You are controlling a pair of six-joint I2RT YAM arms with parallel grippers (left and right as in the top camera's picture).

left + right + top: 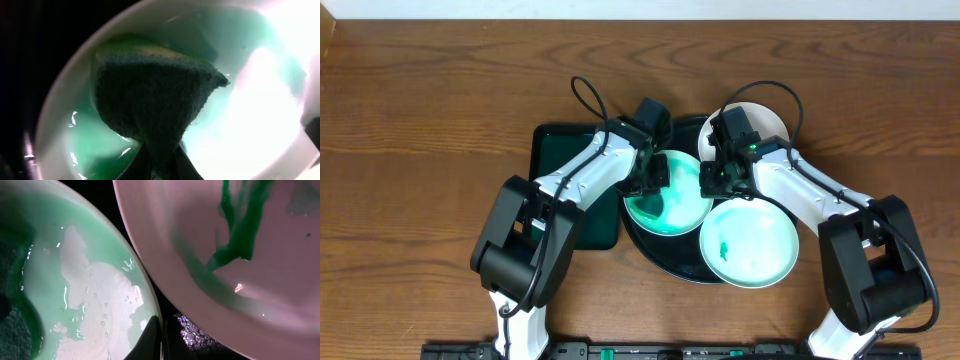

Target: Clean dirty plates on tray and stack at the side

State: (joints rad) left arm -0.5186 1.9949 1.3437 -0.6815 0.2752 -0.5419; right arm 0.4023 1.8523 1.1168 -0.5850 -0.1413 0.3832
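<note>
Overhead: three plates at the black tray, one of them worked by both grippers.
Left gripper is clamped on a dark sponge, pressed into the wet mint plate beneath it, which is pooled with green. Right gripper pinches that plate's rim. Second mint plate, with a small green smear, lies just robot-side of the right gripper. White plate lies just beyond it.

Left plate, front-right plate, rear plate on tray; sponge in left plate; smaller tray beside, left
</note>
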